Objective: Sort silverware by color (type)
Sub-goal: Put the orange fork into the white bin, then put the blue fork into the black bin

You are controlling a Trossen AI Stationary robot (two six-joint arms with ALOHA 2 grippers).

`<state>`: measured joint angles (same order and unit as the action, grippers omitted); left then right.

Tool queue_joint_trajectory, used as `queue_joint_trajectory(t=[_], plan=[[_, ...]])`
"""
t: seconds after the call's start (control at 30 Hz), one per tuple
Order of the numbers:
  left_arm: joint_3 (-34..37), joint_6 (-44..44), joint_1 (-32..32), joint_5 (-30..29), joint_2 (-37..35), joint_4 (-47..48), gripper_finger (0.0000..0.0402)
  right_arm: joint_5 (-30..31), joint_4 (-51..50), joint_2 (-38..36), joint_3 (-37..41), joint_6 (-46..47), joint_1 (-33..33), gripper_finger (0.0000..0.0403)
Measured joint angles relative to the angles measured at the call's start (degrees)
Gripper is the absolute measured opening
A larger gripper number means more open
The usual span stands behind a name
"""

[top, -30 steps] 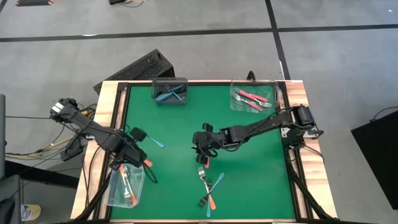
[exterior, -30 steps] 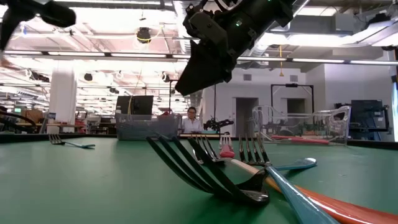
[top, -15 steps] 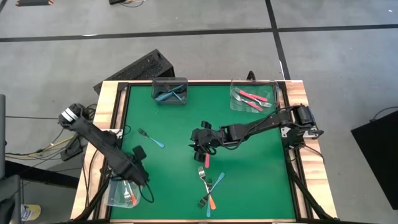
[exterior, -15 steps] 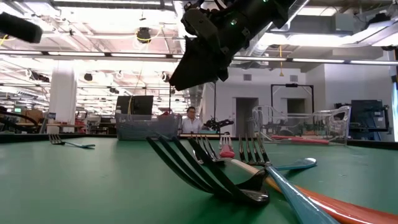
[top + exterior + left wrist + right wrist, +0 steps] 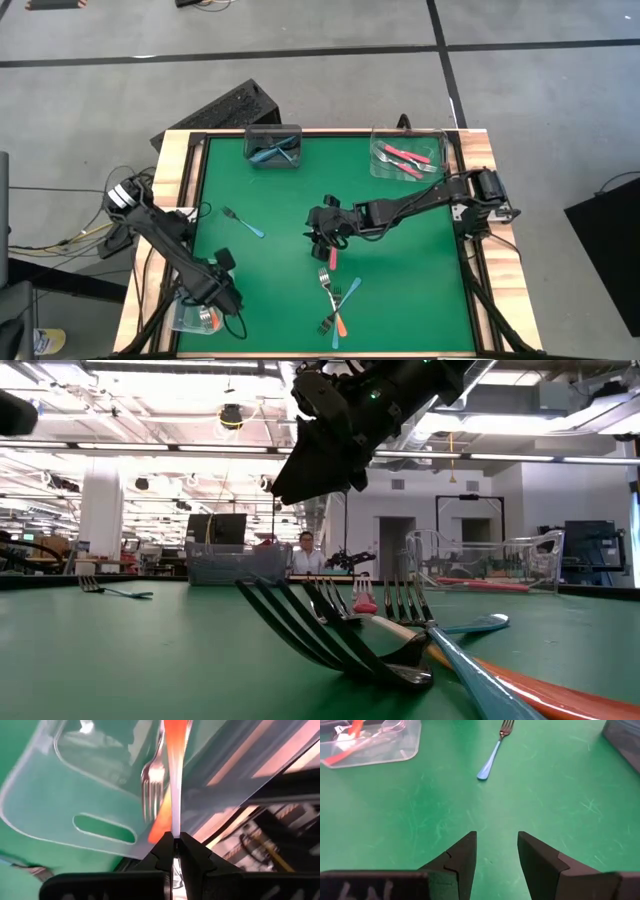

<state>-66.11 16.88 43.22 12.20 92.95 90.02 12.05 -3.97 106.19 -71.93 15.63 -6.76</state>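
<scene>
My left gripper (image 5: 214, 302) is shut on an orange-handled fork (image 5: 173, 775) over the clear container (image 5: 188, 318) at the table's near left corner. Another orange-handled fork (image 5: 154, 795) lies in that container. My right gripper (image 5: 322, 236) hangs open above mid-table, with nothing between its fingers (image 5: 495, 850). A pink-handled fork (image 5: 332, 258) lies flat just near of it. A blue-handled fork (image 5: 243, 222) lies flat at mid left. Two blue forks and an orange fork lie crossed in a small pile (image 5: 336, 303) near the front edge. My left gripper pinches the fork's slim shaft (image 5: 173, 831) between its two fingertips, coming steeply from above. The fork runs on lengthwise beyond the fingers, its orange part (image 5: 175, 732) farthest from them, above the container's floor. Which end sits in the fingers I cannot tell.
A dark bin (image 5: 273, 147) with blue forks stands at the far edge. A clear container (image 5: 405, 157) with pink forks is at the far right. The green mat (image 5: 400, 260) lies bare between the pile and the right rail.
My left gripper has gone toward the table's near left corner and down, turning as it went. It has carried the orange fork from beside the clear container to over it, and has stayed shut.
</scene>
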Motion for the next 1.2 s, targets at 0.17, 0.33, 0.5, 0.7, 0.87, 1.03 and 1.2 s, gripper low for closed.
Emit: queue_joint_trajectory(t=[0.17, 0.33, 0.5, 0.7, 0.87, 1.03, 1.2], plan=[[-1.79, -7.04, 0.02, 2.24, 0.0, -3.8, 0.0009, 0.01, 0.04, 0.0, 0.01, 1.2, 0.56, 0.0168], [-0.48, -17.54, -0.02, 2.48, 0.0, -3.94, 0.004, 0.01, -0.07, 0.0, 0.0, 2.96, 0.54, 0.0168], [-0.57, -10.16, 1.37, 4.85, 0.0, -4.13, 0.0052, 0.01, -0.28, 0.0, 0.01, 2.96, 0.5, 0.0168], [-0.59, -11.62, 0.88, -0.22, -0.52, -0.86, 0.0054, 0.01, -0.52, 0.0, 0.01, 2.96, 0.5, 0.0168], [-0.59, -16.86, 0.27, -11.14, -7.33, -4.43, 0.0054, -0.01, -0.44, 0.0, 0.01, 3.95, 1.08, 0.0168], [1.5, -26.52, 0.33, -30.12, -19.69, -17.35, 0.0054, 0.01, -0.25, 0.0, 0.01, 6.44, 2.21, 0.0168], [3.48, -40.84, 0.21, -50.24, -29.06, -21.94, 0.0055, -0.1, 11.16, 0.95, 0.0, 6.39, 3.32, 0.0168]])
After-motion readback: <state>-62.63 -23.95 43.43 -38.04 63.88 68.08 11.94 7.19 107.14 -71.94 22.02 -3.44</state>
